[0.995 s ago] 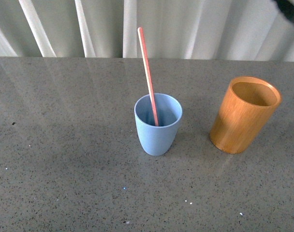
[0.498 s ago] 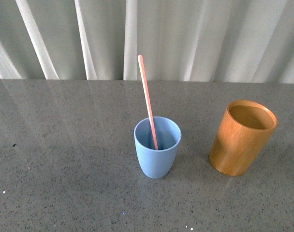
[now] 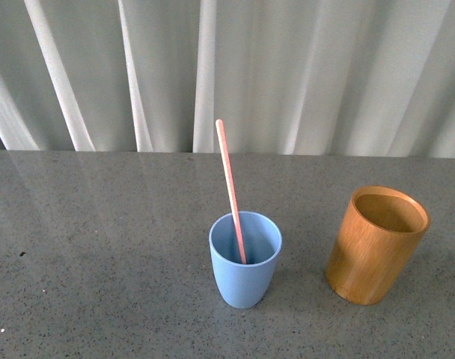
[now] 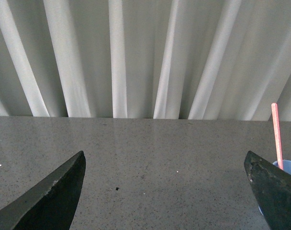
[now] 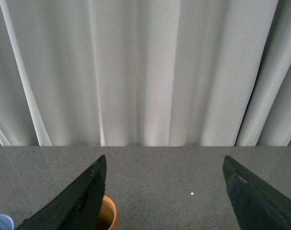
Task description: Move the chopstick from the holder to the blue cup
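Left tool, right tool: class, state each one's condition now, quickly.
Left tool: open, holding nothing.
Right tool: open, holding nothing.

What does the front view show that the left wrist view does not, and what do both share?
Only the front view shows the holder, standing empty to the right of the blue cup, and the whole cup. Only the left wrist view shows the left gripper, its dark fingers spread wide with nothing between them. Both show the chopstick leaning in the blue cup, the grey table and the curtain.
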You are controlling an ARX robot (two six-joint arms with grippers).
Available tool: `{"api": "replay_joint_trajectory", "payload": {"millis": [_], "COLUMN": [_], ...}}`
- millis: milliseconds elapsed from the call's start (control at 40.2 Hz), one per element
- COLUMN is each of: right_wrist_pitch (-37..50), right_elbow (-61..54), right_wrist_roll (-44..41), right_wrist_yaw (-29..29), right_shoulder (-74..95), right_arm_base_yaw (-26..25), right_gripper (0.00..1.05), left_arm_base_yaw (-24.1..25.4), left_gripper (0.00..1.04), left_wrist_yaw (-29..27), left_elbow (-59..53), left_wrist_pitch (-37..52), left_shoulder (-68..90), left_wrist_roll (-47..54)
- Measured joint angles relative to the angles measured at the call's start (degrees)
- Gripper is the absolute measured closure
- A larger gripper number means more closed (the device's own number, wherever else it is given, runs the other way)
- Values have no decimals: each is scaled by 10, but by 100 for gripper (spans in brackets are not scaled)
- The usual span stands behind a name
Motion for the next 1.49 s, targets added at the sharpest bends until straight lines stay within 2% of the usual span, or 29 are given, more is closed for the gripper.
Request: {"api": "replay_joint_trajectory", "payload": {"millis": [50,224,348,373,1319,1418,1493], "right_wrist_pitch": [4,6,2,1,-106,-190,-204], "right_elbow": [-13,-70,-87,-90,-149,-149,-149], "right_wrist_roll": [3,7,7,5,8,8,8], "right_wrist_yaw": [-2,-4,-5,-5,-4,-5,-4], "right_shoulder": [-10,-58,-84,-88,-269,-333,-365], "right_arm_base_yaw": [-2,-4,-4,-4,-4,-4,-4], "right_gripper": [44,83,103,104,104,104,104], "left_arm_base_yaw": [0,0,0,0,0,0,0], "left_gripper": [7,7,7,7,7,7,7], "left_wrist_yaw": [1,0,0,0,0,0,0], "left_elbow": [0,0,0,0,0,0,0], "left_wrist_pitch": [0,0,0,0,0,0,0], "left_shoulder": [0,0,0,0,0,0,0], "left_wrist_roll": [0,0,0,0,0,0,0]}}
